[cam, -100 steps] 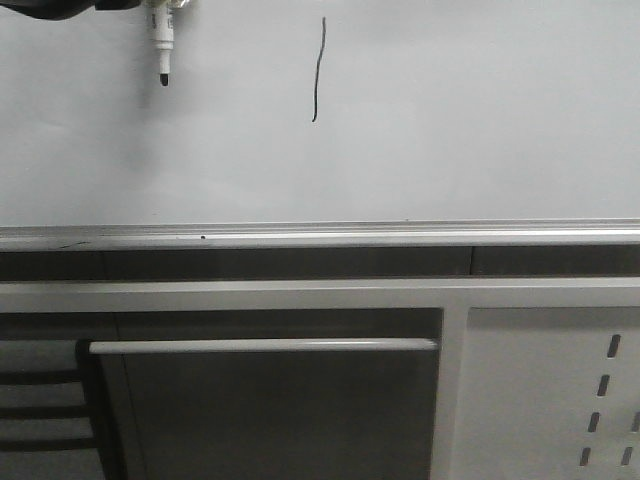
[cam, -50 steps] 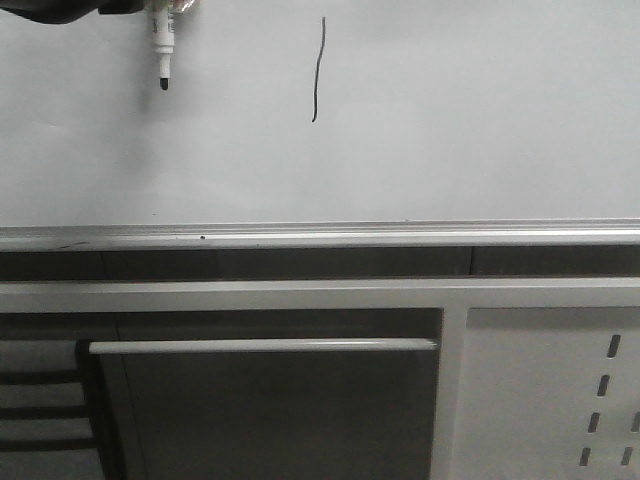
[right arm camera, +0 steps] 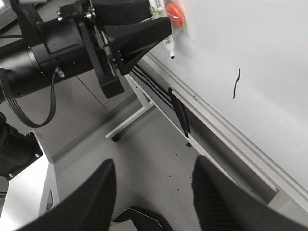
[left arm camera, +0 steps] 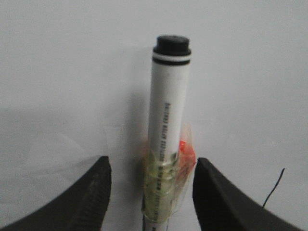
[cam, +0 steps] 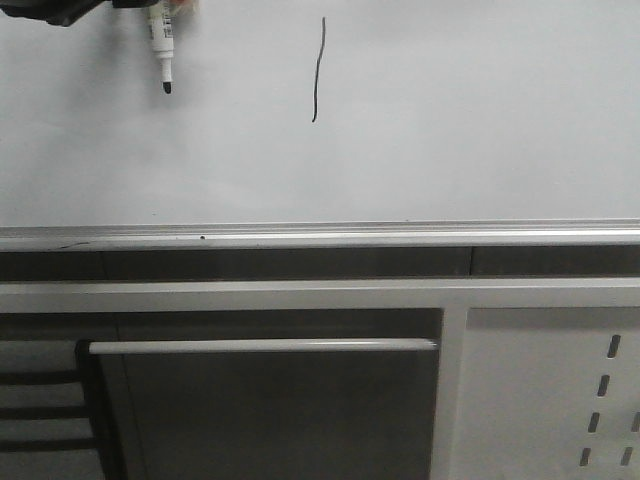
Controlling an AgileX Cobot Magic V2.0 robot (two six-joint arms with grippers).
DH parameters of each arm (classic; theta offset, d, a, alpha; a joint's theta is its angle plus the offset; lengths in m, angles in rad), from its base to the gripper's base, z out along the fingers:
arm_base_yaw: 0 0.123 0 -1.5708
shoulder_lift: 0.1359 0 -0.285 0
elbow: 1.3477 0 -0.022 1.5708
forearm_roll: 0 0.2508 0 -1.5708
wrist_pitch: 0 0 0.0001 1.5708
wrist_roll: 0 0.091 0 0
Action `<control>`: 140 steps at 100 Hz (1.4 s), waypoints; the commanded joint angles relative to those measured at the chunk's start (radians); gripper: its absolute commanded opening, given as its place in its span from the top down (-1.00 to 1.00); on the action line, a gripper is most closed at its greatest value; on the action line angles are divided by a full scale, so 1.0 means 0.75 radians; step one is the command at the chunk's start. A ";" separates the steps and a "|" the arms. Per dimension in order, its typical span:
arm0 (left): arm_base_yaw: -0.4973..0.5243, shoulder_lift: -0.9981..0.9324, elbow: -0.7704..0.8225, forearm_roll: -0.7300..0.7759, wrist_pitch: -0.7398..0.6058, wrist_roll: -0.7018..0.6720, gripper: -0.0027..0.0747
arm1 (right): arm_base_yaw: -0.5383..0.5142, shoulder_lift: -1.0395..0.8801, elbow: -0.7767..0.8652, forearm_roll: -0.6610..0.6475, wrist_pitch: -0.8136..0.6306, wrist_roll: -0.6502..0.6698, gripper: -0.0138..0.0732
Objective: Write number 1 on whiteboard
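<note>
Fingers (left arm camera: 91, 197) of the left gripper (left arm camera: 151, 192) are sitting spread to either side of a white-barrelled marker pen with a black tip (left arm camera: 169, 110); the two black curved pads are not touching the barrel, and the pen looks to be let go and staying on the whiteboard by itself, with clear tape and an orange scrap on it, so the jaws are standing apart rather than clamped. On the right gripper (right arm camera: 151, 192) the two dark fingers are also standing apart, holding nothing and pointing down at the floor.

Taking the thin black marker stroke (cam: 318, 70) as the landmark: the large pale grey-white whiteboard (cam: 450, 130) is lying all around it, the board's silver aluminium rail is running well below it, and the pen is hanging well to the left of it in the front view, tip down and near the picture's top edge. Whether the tip is touching the surface cannot be told from these views.

Judging by this, the writing itself is looking finished: a single stroke is standing on the board as the number 1. Only backing the arm away seems left.

That stroke is looking thin, near-vertical and slightly bowed, with a small hook at its lower end.
</note>
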 commanded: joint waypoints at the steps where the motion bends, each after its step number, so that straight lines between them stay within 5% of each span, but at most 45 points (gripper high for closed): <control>1: 0.000 -0.027 -0.044 0.034 -0.065 -0.005 -0.04 | -0.006 -0.033 -0.043 0.067 -0.034 -0.004 -0.07; 19: -0.002 -0.067 -0.044 0.037 0.083 -0.005 -0.33 | -0.006 -0.033 -0.043 0.067 -0.031 -0.004 -0.07; 40: -0.002 -0.206 -0.042 0.037 0.302 0.072 -0.31 | -0.009 -0.042 -0.043 0.049 -0.030 -0.004 -0.05; 62: -0.002 -0.428 0.010 0.034 0.520 0.198 -0.27 | -0.175 -0.131 -0.043 0.037 -0.049 0.050 0.32; 72: -0.002 -0.526 0.033 0.034 0.553 0.207 -0.02 | -0.279 -0.189 -0.024 0.048 -0.078 0.055 0.60; 80: -0.002 -0.605 0.052 0.034 0.594 0.239 0.44 | -0.311 -0.263 0.038 0.052 -0.174 0.055 0.84; 90: -0.002 -0.692 0.065 0.039 0.676 0.285 0.98 | -0.313 -0.386 0.185 0.052 -0.352 0.036 0.83; 115: 0.000 -0.891 0.155 0.045 0.839 0.339 0.98 | -0.313 -0.804 0.676 0.071 -0.884 0.016 0.83; 140: -0.003 -1.052 0.359 0.036 0.869 0.339 0.98 | -0.313 -1.220 1.092 0.074 -0.983 0.016 0.83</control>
